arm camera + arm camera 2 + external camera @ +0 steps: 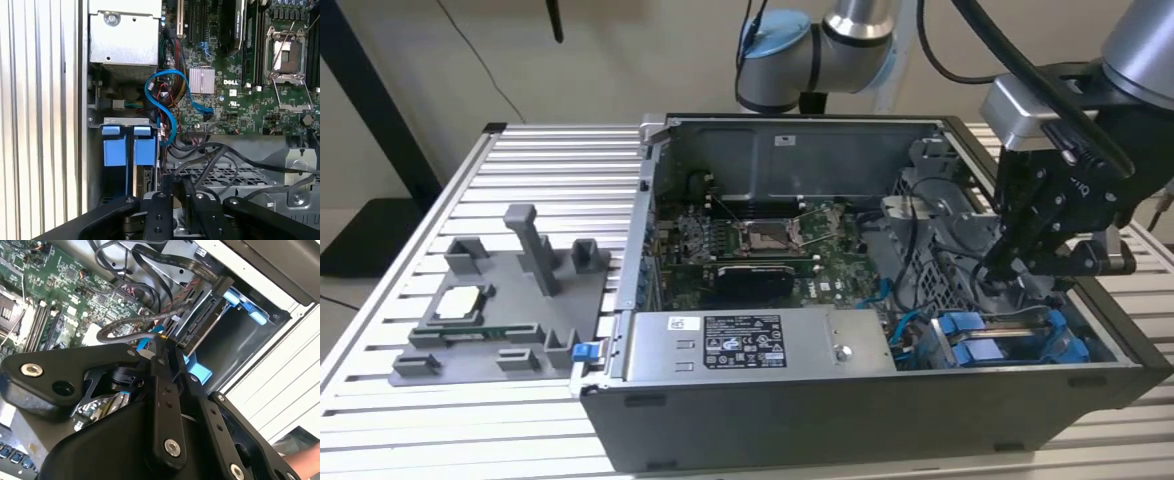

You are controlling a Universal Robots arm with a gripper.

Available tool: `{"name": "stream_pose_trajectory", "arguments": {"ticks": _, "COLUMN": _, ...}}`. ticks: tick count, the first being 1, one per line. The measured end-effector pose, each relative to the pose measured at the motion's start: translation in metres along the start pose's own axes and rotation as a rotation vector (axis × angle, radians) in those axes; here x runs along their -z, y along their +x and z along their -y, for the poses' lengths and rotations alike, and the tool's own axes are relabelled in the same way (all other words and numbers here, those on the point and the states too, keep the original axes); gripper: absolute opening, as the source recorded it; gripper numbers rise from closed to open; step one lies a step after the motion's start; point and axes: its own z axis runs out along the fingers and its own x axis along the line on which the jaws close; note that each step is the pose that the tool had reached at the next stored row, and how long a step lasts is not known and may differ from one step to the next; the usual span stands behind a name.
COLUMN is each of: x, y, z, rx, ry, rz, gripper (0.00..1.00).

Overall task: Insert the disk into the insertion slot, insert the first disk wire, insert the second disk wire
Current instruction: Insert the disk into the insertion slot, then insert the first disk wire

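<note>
I have the tool down inside the open computer case, over the drive bay in the case's near corner on the exterior view's right. In the second wrist view its fingers look clenched on the end of a black disk wire, though the contact itself is partly hidden. The disk, in its blue carrier, sits seated in that bay, just beside the case's power-supply box. The motherboard lies on the case floor. The case stands on the slatted tabletop.
</note>
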Motion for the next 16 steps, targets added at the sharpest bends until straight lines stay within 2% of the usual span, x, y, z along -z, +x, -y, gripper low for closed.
{"name": "stream_pose_trajectory", "arguments": {"ticks": 5, "x": -0.0002, "y": 0.0079, "z": 0.0013, "rx": -0.001, "ry": -0.0051, "rz": -0.0003, "gripper": 0.00}}
{"name": "stream_pose_trajectory", "arguments": {"ticks": 12, "x": -0.0002, "y": 0.0086, "z": 0.0014, "rx": -0.001, "ry": -0.0058, "rz": -0.0003, "gripper": 0.00}}
{"name": "stream_pose_trajectory", "arguments": {"ticks": 16, "x": -0.0011, "y": 0.0099, "z": 0.0028, "rx": -0.002, "ry": -0.0160, "rz": -0.0004, "gripper": 0.00}}
